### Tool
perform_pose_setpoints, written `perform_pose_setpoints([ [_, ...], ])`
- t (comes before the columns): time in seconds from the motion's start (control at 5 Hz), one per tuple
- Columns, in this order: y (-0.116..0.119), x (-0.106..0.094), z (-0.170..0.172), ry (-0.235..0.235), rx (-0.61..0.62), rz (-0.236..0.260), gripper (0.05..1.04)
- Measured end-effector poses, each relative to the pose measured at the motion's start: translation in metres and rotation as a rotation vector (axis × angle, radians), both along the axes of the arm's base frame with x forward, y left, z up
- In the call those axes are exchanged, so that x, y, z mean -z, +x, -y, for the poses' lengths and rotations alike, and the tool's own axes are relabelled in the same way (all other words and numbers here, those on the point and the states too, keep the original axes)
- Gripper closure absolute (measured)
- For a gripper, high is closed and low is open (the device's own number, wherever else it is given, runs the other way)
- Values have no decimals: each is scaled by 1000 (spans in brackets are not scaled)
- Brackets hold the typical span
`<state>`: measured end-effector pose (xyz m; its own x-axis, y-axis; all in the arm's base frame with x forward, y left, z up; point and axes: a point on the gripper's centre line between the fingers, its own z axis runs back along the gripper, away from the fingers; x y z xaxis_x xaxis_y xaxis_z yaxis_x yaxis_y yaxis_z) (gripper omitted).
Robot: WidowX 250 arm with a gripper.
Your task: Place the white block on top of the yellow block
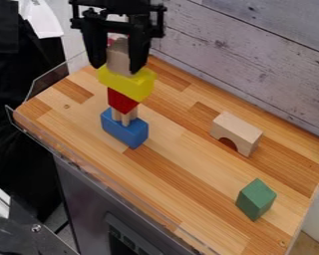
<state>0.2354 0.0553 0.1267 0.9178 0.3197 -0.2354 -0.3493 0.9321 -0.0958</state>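
Jaws (pixel 116 70) point down, upper left | pinching upright pale block (pixel 119 56) | atop yellow block (pixel 127 82)

Pale wood-plank wall (pixel 222 60) behind butcher-block counter (pixel 169 174).

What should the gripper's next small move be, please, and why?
I would probably free the gripper gently from the pale block, with no sideways push: that block looks seated on the yellow block, and the red piece beneath stands on slim wooden pieces.
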Motion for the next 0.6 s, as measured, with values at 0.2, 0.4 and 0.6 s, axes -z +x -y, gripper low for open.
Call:
perform_pose_setpoints([
  [0.2, 0, 0, 1, -6, 1, 2, 77],
  [0.4, 2, -10, 1, -2, 0, 15, 85],
  [0.6, 14, -52, 10, 86, 41, 102, 85],
])
